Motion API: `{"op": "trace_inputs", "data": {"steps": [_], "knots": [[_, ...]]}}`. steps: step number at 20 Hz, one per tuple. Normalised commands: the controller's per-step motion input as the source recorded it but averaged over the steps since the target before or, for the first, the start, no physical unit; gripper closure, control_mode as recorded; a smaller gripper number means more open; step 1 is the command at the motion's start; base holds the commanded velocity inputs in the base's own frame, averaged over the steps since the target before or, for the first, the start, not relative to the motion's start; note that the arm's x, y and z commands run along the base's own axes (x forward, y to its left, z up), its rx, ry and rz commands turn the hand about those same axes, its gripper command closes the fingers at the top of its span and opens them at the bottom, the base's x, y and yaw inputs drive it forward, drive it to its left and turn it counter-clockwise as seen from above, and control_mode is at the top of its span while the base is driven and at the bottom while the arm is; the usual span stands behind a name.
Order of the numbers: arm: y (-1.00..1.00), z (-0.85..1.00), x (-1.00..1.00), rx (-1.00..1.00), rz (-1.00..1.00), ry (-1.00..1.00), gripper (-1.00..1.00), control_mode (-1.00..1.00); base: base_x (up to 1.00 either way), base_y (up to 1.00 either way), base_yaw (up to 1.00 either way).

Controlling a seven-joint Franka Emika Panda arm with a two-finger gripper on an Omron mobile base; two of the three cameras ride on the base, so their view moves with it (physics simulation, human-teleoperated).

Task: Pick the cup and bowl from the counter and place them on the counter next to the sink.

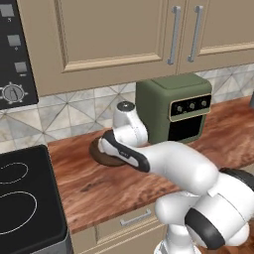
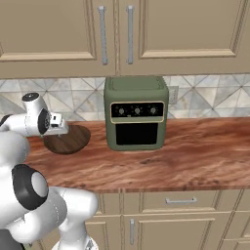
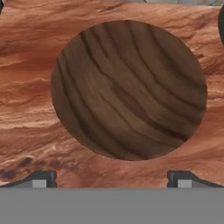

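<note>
A round dark wooden disc (image 3: 129, 87) lies on the reddish-brown counter (image 1: 99, 188), near the tiled back wall. In the right base view the disc (image 2: 68, 140) looks low and shallow, and I cannot tell whether it is the bowl. My gripper (image 3: 112, 179) hangs directly above it, pointing down. It is open, with its fingertips (image 3: 41, 179) wide apart, and holds nothing. The arm covers part of the disc (image 1: 101, 158) in the left base view. The cup and the sink are out of view.
A green countertop oven (image 1: 173, 109) stands just right of the disc, also seen from the right side (image 2: 135, 113). A black glass stovetop (image 1: 25, 198) borders the counter on the left. Beige wall cabinets (image 2: 117, 29) hang overhead. Bare counter (image 2: 195, 151) stretches to the right.
</note>
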Motion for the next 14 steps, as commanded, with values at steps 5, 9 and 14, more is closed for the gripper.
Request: {"op": "trace_inputs", "data": {"steps": [5, 9, 14], "knots": [[0.48, -0.03, 0.2, 0.0, 0.0, 0.0, -1.0, -1.0, 0.0, 0.0, 0.0], [0.29, -0.28, 0.14, 0.0, 0.0, 0.0, -1.0, -1.0, 0.0, 0.0, 0.0], [0.12, -0.18, -0.1, 0.0, 0.01, -0.01, -1.0, -1.0, 0.0, 0.0, 0.0]]}}
